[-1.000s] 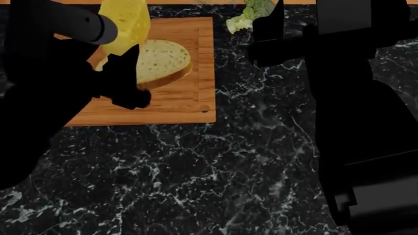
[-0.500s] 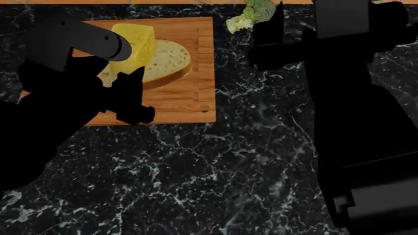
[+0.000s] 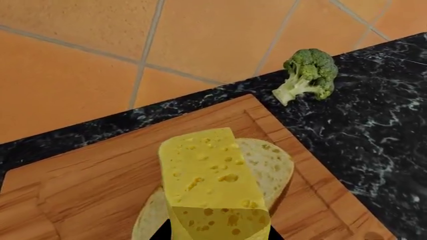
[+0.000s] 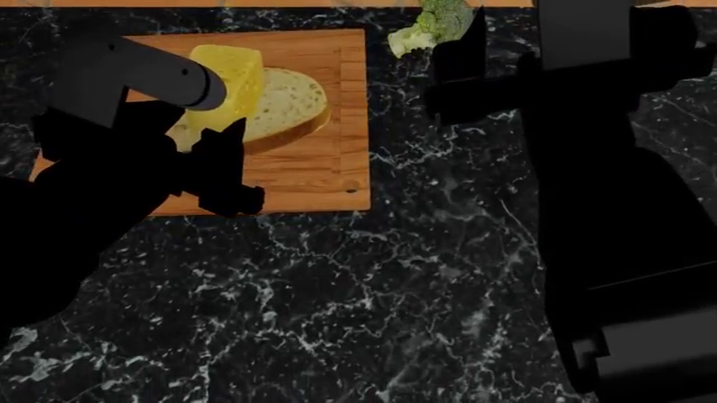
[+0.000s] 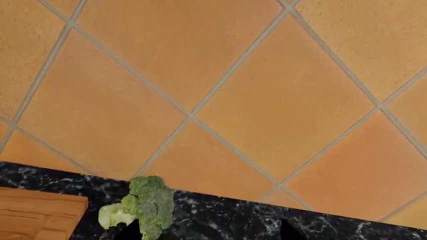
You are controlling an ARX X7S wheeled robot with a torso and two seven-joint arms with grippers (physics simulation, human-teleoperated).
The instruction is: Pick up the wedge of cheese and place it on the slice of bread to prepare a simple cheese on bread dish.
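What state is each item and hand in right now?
cheese: lying across the bread, in the left hand
bread: flat on the board, partly covered
board: flat on the counter
broccoli: loose on the counter, off the board
left hand: grip on cheese unclear
right hand: open, empty

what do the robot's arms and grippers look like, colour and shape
Both arms render as flat, near-black silhouettes with no visible markings, cables or sleeves. The left arm has one lit part: a dark grey cylindrical link with a rounded end. Its left gripper shows angular, pointed black fingers. The right arm is a bulky, blocky black mass; the right gripper tapers to a dark point.
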